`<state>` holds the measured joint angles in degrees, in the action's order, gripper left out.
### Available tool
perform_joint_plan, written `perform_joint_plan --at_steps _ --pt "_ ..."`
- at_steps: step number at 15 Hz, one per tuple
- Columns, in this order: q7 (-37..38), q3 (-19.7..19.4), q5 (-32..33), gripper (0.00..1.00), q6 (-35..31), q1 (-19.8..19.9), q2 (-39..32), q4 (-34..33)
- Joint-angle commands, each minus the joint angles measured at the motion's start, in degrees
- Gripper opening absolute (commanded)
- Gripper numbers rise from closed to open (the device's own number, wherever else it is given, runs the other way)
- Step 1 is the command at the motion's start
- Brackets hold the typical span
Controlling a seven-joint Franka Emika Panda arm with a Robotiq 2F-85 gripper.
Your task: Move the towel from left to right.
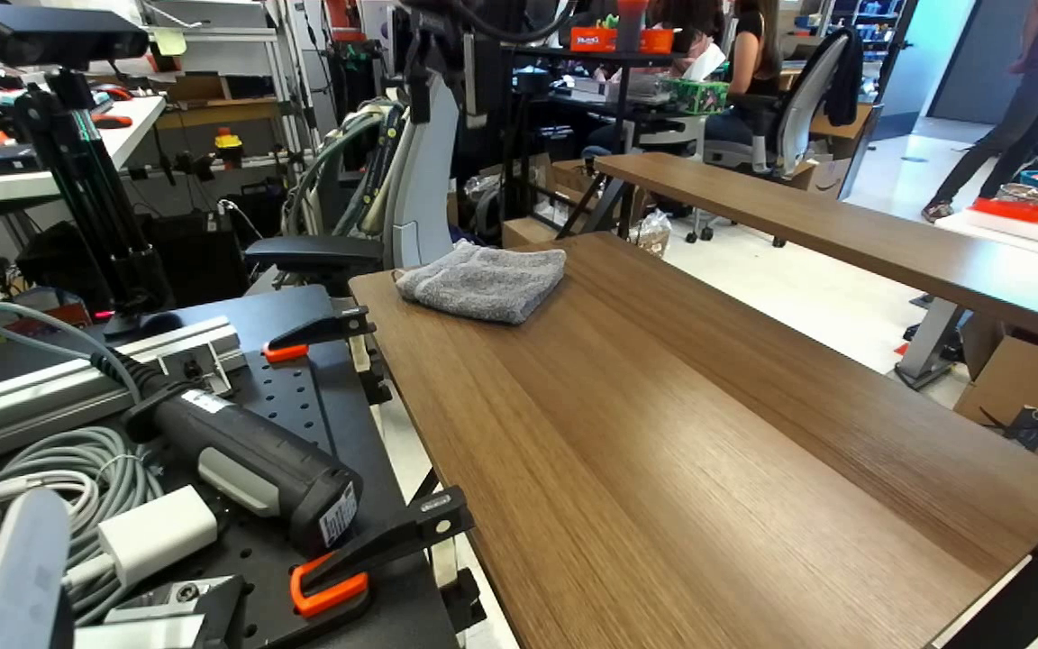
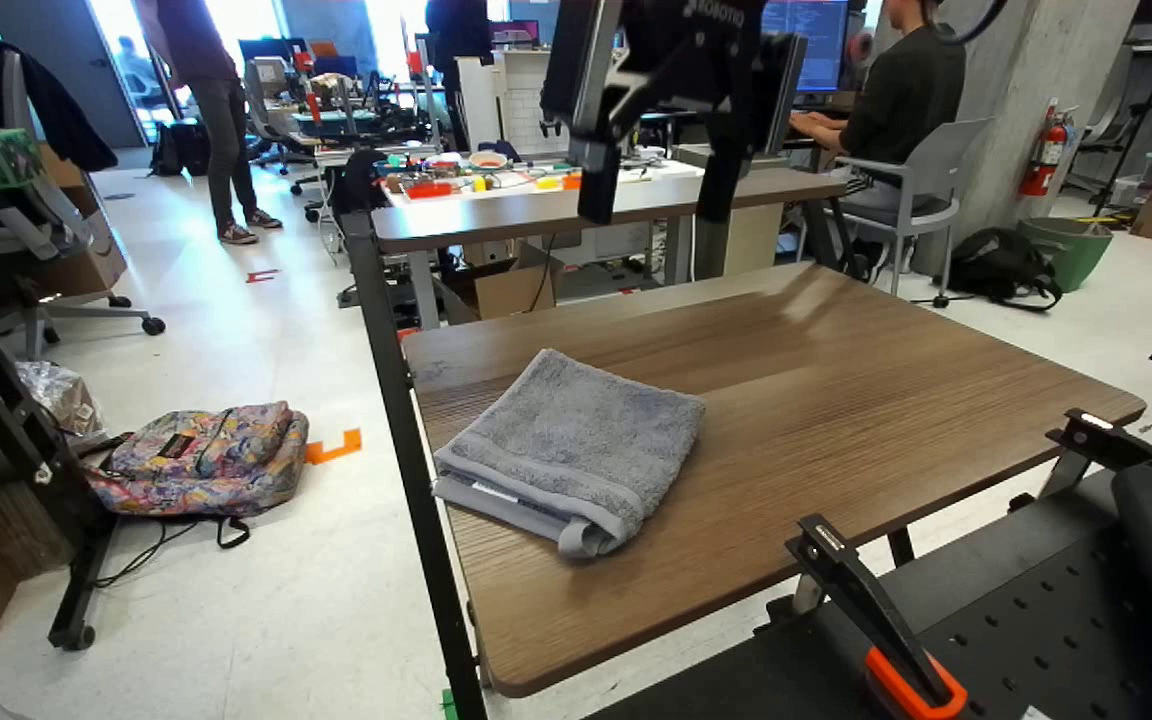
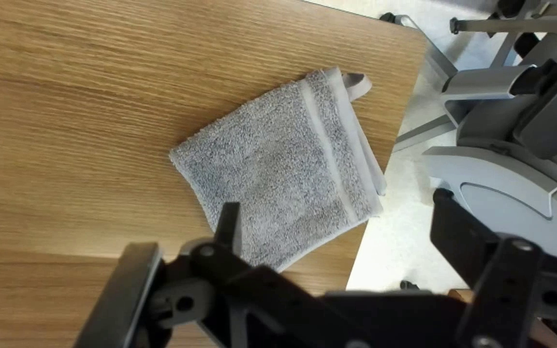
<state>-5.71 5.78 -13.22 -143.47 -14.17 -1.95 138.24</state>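
The towel is a folded gray cloth lying flat and a little rumpled on the wooden table. It shows in both exterior views (image 1: 487, 281) (image 2: 586, 430), close to one end of the table, and in the wrist view (image 3: 273, 164). A loop and a banded edge show at one side. My gripper (image 2: 658, 200) is open and empty, held well above the table and apart from the towel. In the wrist view, one finger of the gripper (image 3: 336, 205) overlaps the towel's near corner and the other is over the floor past the table edge.
The wooden table (image 1: 663, 424) has a black bench (image 1: 303, 397) along one side, with clamps (image 1: 384, 550), a black cylindrical tool (image 1: 249, 460) and cables. A grey chair (image 1: 424, 180) stands by the towel's end. A second, narrower table (image 1: 807, 212) stands beyond.
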Motion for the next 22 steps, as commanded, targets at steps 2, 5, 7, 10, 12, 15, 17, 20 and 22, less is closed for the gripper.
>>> perform_joint_plan --at_steps 2,5,7,10,12,15,17,20,22 --pt "3.3 2.3 4.5 1.0 -4.3 1.2 -9.4 -3.2" --pt "5.3 2.1 7.2 1.0 -5.8 1.0 -14.1 -4.8" --pt "6.2 1.9 8.4 1.0 -7.0 0.9 -17.3 -6.2" --pt "7.4 1.3 10.4 1.0 -7.8 0.5 -21.5 -8.7" --pt "8.3 0.8 11.6 1.0 -8.0 0.1 -23.7 -10.1" --pt "9.5 0.3 13.3 1.0 -8.2 -0.5 -27.0 -12.3" --pt "10.1 0.0 14.2 1.0 -8.6 -0.8 -29.2 -14.0" --pt "11.3 -0.3 14.6 1.0 -8.9 -1.3 -31.9 -16.5" --pt "11.9 -0.4 14.7 1.0 -8.8 -1.5 -33.3 -18.0"
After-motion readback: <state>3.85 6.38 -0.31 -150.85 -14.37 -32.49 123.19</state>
